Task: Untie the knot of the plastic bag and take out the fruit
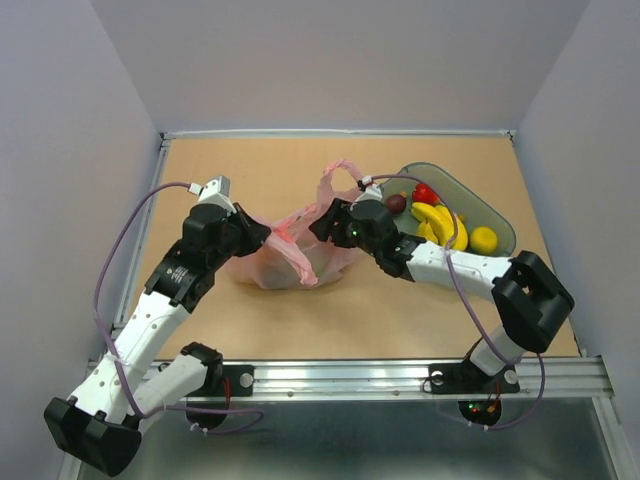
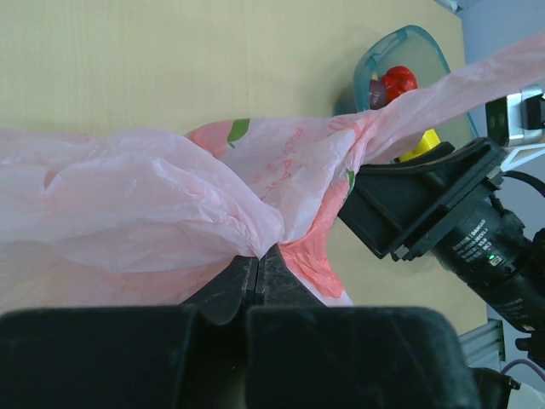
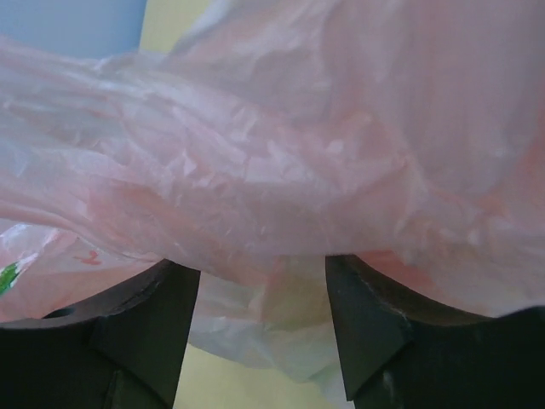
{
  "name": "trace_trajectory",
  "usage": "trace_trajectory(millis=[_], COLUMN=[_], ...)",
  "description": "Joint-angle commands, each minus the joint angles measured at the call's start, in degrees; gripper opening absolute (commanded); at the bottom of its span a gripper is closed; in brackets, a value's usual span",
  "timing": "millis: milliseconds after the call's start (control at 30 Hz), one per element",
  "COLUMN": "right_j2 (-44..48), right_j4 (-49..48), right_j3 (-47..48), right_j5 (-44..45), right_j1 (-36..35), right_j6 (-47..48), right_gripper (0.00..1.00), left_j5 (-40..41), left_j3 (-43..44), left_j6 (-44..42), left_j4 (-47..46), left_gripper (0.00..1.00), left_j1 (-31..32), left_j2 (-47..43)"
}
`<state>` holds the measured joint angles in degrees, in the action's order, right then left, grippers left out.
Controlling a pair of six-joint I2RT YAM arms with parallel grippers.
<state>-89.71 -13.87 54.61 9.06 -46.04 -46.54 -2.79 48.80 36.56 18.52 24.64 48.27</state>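
Note:
The pink plastic bag [image 1: 285, 262] lies crumpled at the table's middle, and one handle loop [image 1: 341, 172] stands up behind it. A darker, twisted bunch of pink, the knot [image 1: 289, 237], sits between my two grippers. My left gripper [image 1: 262, 232] is shut on a fold of the bag [image 2: 153, 204], its fingertips [image 2: 258, 254] pressed together. From the right, my right gripper [image 1: 322, 224] meets the bag with its jaws wide apart [image 3: 262, 273]; bag film [image 3: 281, 170] stretches across the tips. No fruit can be made out inside the bag. A red fruit [image 1: 425, 193] and a yellow round one [image 1: 483, 239] lie in the tray.
A grey-green tray [image 1: 497, 215] stands at the right, also holding yellow bananas [image 1: 437, 222] and a dark purple round fruit [image 1: 396, 203]. The right arm's forearm [image 1: 450, 265] crosses just in front of the tray. Grey walls close in the table on three sides.

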Motion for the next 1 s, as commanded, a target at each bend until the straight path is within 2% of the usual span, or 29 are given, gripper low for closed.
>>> trace_trajectory(millis=[0, 33, 67, 100, 133, 233, 300, 533, 633, 767, 800, 833, 867, 900, 933, 967], right_j2=[-0.02, 0.15, 0.93, 1.55, 2.34, 7.08, 12.25, 25.44, 27.65, 28.8, 29.24, 29.85, 30.82, 31.26, 31.53, 31.7], right_j4=[-7.31, -7.05, -6.7, -6.26, -5.13, -3.89, -2.92, 4.81, 7.09, 11.73, 13.41, 17.26, 19.04, 20.79, 24.2, 25.89], right_j3=[2.0, 0.77, -0.11, -1.07, -3.61, -9.5, -16.96, -34.2, -37.64, -33.18, -31.42, -27.23, -25.1, -22.99, -18.1, -15.87], right_j5=[1.57, 1.75, 1.84, 1.75, 1.4, 0.35, -0.09, -1.24, -2.46, -6.15, -6.07, -5.9, -4.94, -4.15, -3.35, -2.13], right_j1=[-0.63, -0.63, -0.63, -0.63, -0.63, -0.72, -0.63, -0.63, -0.63, -0.63, -0.63, -0.63, -0.63, -0.63, -0.63, -0.63], right_j6=[-1.44, -1.44, -1.27, -1.18, -0.92, 0.13, 0.75, -0.56, -1.71, 3.19, 4.43, 5.84, 8.81, 10.49, 12.16, 15.4], right_gripper=[0.5, 0.34, 0.1, 0.03, 0.0, 0.0, 0.0, 0.0, 0.0, 0.0, 0.01, 0.06, 0.22, 0.3, 0.36, 0.5], left_j5=[4.26, 5.32, 6.55, 9.52, 11.12, 16.84, 19.12, 18.69, 18.35, 13.35, 10.03, 8.78, 6.94, 6.66, 6.57, 6.48], left_j3=[1.22, 1.04, 0.6, 0.51, 0.51, 0.25, -0.19, -0.45, -1.77, -0.99, -0.72, -0.28, 0.68, 1.38, 2.09, 3.49], left_j6=[-0.08, -0.34, -0.43, -0.43, -0.52, -1.13, -1.83, -3.24, -3.6, -5.0, -5.87, -6.75, -8.5, -9.3, -10.01, -11.67], left_j4=[-3.76, -3.85, -3.85, -3.93, -3.85, -4.81, -6.3, -10.52, -12.54, -12.9, -13.25, -12.9, -12.46, -11.68, -10.62, -8.44], left_gripper=[0.0, 0.0, 0.0, 0.0, 0.0, 0.0, 0.0, 0.0, 0.0, 0.0, 0.0, 0.1, 0.19, 0.3, 0.49, 0.57], left_j1=[-0.12, -0.12, -0.12, -0.21, -0.38, -1.26, -3.1, -8.73, -11.8, -13.75, -13.75, -13.75, -13.75, -13.75, -13.75, -13.75], left_j2=[-0.63, -0.63, -0.63, -0.81, -0.9, -0.81, -0.02, 4.9, 7.27, 8.95, 8.68, 8.51, 7.72, 7.28, 6.93, 6.4])
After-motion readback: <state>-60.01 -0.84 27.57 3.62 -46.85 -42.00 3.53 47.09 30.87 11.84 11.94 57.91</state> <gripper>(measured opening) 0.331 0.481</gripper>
